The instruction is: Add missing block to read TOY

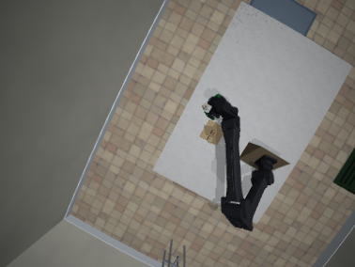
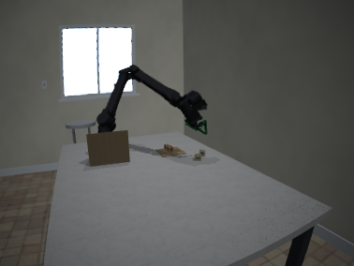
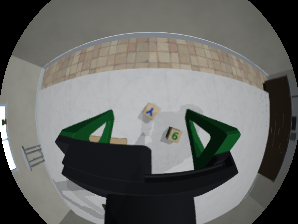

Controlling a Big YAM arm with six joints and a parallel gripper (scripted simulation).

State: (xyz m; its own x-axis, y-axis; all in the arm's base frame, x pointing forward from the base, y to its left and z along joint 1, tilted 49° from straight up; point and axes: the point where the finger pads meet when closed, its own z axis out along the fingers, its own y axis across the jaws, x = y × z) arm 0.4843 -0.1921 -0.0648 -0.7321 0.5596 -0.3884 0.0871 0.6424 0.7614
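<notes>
My gripper (image 2: 200, 125) hangs open and empty well above the white table, over two loose blocks. In the wrist view its green fingers stand wide apart. Between them, far below, lie a block with a blue mark on top (image 3: 149, 112) and a block with a green mark on top (image 3: 173, 135). The same two blocks show on the table (image 2: 202, 153) (image 2: 198, 157). The tan mat (image 2: 170, 153) lies to their left with two blocks (image 2: 169, 149) on it; from above the mat shows beside the arm (image 1: 211, 132). The blue mark is a Y; the green one looks like a 6.
A brown cardboard panel (image 2: 108, 147) stands upright on the table near the arm's base (image 2: 106, 123). The table's far edge lies just beyond the loose blocks in the wrist view, with tiled floor past it. A stool (image 2: 80, 125) stands behind the table.
</notes>
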